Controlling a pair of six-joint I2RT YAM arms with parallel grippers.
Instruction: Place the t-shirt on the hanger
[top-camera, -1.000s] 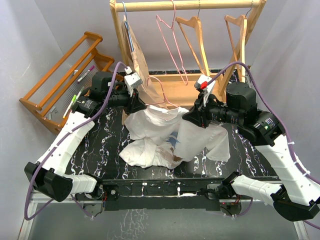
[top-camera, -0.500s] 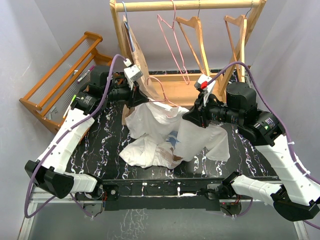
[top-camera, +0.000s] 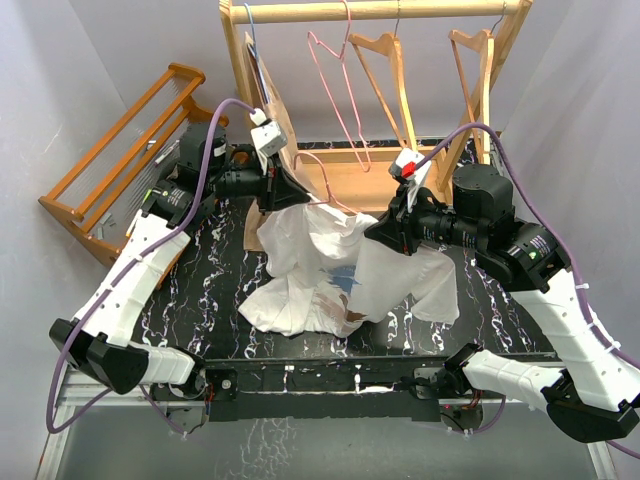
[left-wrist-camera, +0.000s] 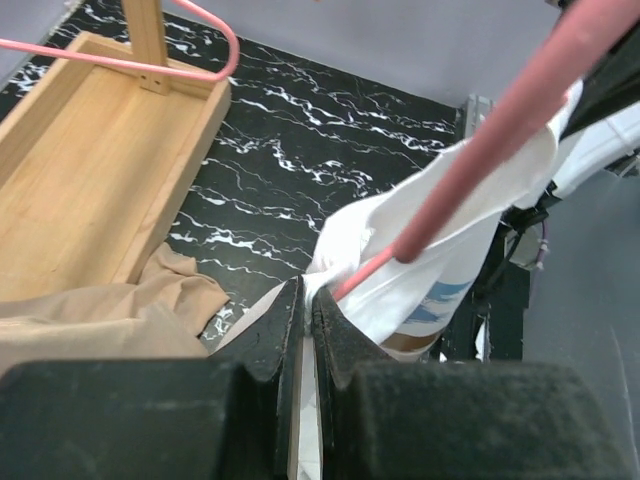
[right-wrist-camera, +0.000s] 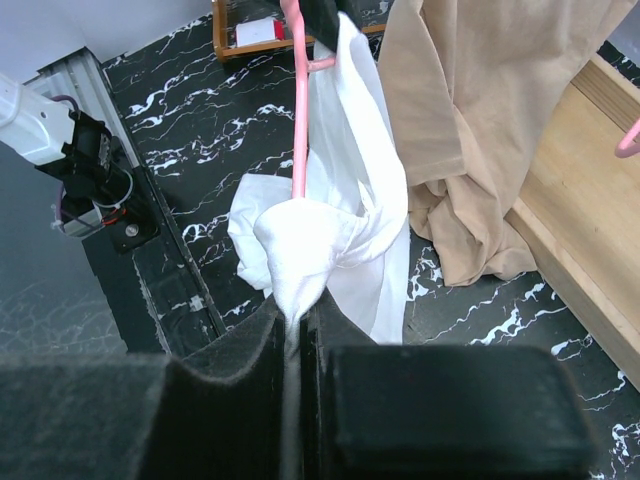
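The white t-shirt (top-camera: 310, 260) hangs bunched between my two grippers, its lower part on the black marble table (top-camera: 220, 270), with a bit of blue print showing. The thin pink hanger (top-camera: 327, 188) is inside the shirt, its wire sticking out of the top. My left gripper (top-camera: 288, 190) is shut on the shirt's upper left edge (left-wrist-camera: 440, 200), right where the pink hanger rod (left-wrist-camera: 480, 140) enters the fabric. My right gripper (top-camera: 372, 235) is shut on a bunched fold of the shirt (right-wrist-camera: 300, 250), below the pink rod (right-wrist-camera: 297, 100).
A wooden clothes rack (top-camera: 380, 10) stands at the back with another pink hanger (top-camera: 335, 75), two light-wood hangers (top-camera: 395, 70) and a beige garment (right-wrist-camera: 470, 130) whose end lies on the table. Its wooden base (left-wrist-camera: 90, 170) is near the left gripper. An orange slatted rack (top-camera: 130, 150) stands at the left.
My left gripper has risen and moved back, lifting the shirt's left edge higher and stretching it. The right arm has not moved.
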